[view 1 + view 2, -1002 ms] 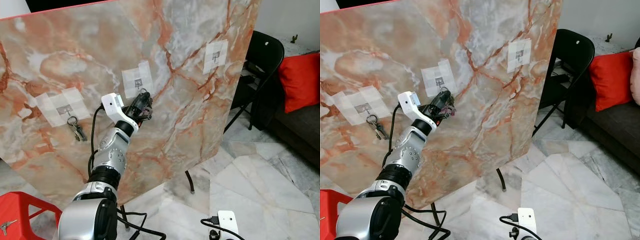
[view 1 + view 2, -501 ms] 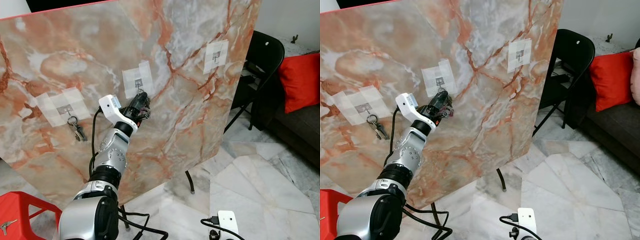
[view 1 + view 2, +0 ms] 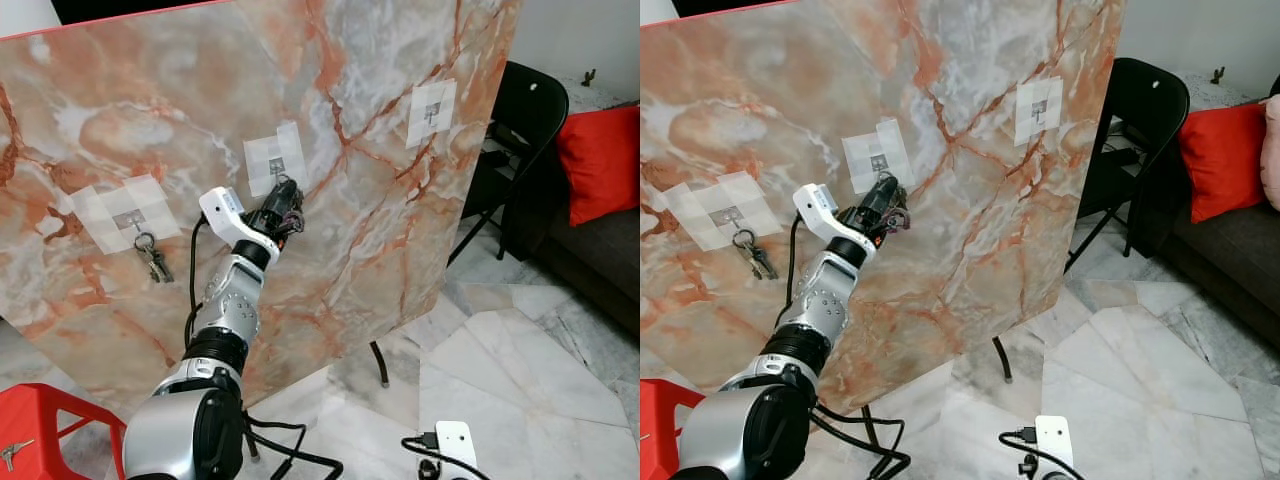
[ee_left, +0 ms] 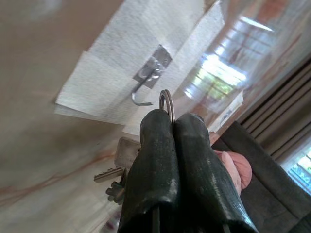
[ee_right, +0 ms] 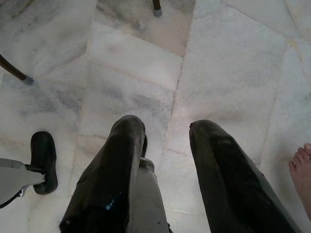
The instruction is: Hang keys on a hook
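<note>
We see the left gripper (image 4: 171, 127) with jaws clenched on the key ring (image 4: 166, 102), just below the hook (image 4: 144, 87). The right gripper (image 5: 167, 141) hangs above the floor (image 5: 233, 63), jaws released.

Three hooks (image 3: 131, 222) (image 3: 275, 170) (image 3: 431, 113); three key bunches (image 3: 153, 259) (image 4: 119, 170); one chair (image 3: 520, 130).

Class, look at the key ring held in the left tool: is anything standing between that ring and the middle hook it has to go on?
Nothing visible. The left tool pinches the ring just short of the hook, with only open air between. The keys hang below the fingers, away from that gap.
</note>
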Motion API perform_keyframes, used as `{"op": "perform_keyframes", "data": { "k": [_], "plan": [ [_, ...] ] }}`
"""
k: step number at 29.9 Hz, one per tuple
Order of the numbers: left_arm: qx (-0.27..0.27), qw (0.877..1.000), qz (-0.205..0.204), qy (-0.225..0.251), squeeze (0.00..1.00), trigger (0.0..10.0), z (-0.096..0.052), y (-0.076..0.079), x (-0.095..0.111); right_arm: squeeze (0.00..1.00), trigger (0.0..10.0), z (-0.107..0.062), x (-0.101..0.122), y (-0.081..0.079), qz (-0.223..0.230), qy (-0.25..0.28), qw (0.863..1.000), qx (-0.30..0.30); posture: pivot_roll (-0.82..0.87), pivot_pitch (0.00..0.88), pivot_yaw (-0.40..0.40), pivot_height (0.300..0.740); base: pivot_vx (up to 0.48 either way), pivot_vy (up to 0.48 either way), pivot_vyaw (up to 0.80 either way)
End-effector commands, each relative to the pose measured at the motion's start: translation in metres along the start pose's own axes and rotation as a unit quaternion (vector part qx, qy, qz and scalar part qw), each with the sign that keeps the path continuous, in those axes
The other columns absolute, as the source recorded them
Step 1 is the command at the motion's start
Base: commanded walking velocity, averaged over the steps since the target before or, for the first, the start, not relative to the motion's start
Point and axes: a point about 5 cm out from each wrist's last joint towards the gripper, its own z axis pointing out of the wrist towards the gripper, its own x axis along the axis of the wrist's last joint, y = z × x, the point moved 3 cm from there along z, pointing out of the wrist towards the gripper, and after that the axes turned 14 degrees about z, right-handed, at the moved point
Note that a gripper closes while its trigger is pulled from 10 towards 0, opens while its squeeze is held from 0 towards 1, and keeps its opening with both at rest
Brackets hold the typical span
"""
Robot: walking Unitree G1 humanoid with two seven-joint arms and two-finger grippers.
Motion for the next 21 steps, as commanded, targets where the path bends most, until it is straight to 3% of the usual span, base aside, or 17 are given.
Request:
{"op": "perform_keyframes", "data": {
  "k": [1,21],
  "plan": [
    [0.000,1.000,-0.004,0.013,0.00,10.0,0.0064,0.0022,0.0094,0.00,10.0,0.0001,0.0016,0.0001,0.000,0.004,1.000,0.000,-0.04,0.002,0.003,0.740,0.000,0.000,0.00],
    [0.027,0.999,-0.030,0.014,0.00,10.0,0.0059,-0.0042,0.0079,0.00,10.0,0.0001,0.0023,0.0001,0.000,0.006,1.000,0.001,-0.05,0.000,0.004,0.740,0.000,0.000,0.00]
  ]
}}
